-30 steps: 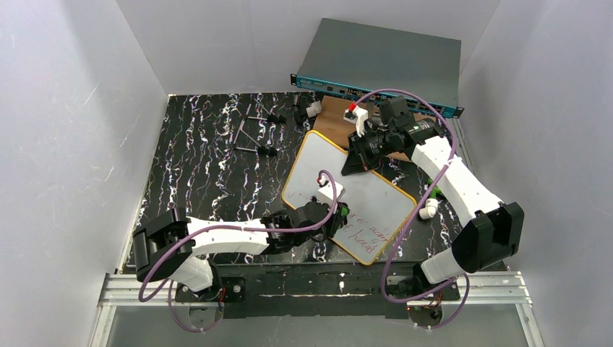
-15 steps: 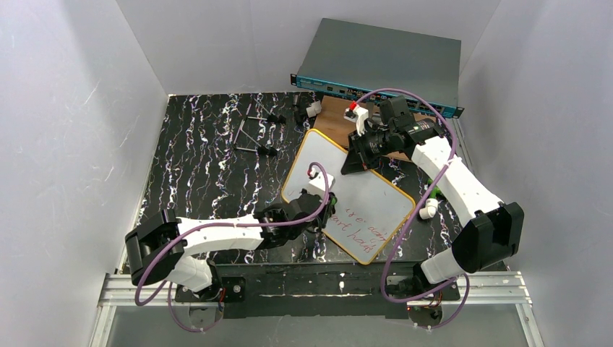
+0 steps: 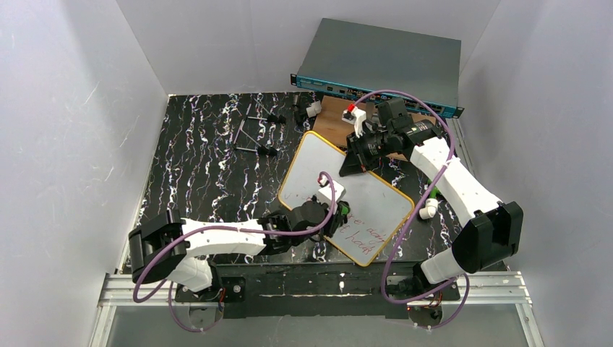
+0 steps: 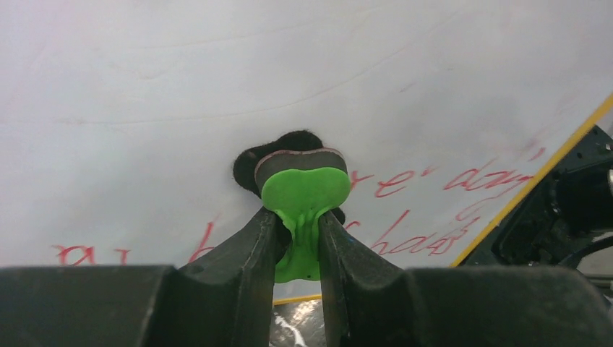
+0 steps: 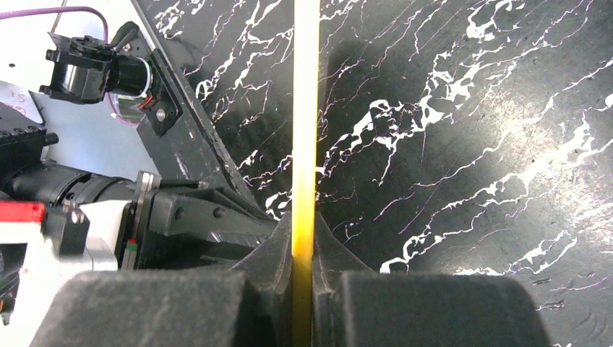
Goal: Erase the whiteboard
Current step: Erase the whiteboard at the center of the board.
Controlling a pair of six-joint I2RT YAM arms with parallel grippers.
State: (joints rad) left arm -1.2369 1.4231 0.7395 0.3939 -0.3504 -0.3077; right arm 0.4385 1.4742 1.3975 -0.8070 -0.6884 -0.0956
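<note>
Left gripper (image 4: 300, 228) is pinched narrow on the green eraser (image 4: 303, 189), felt pad pressed flat on the whiteboard (image 3: 376, 196). Board lies right of table centre, directly under that claw. Red writing (image 4: 463, 181) sits just near-right of the pad. Right gripper (image 5: 303, 249) is clamped on the board's far yellow frame (image 5: 305, 108), probably to stop it sliding.

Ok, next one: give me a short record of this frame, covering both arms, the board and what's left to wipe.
left gripper: shut on the eraser, pad pressed on the whiteboard
right gripper: shut on the whiteboard's yellow edge, far-right side
red writing: left at the near-right end
far half: clean
task: unfinished
</note>
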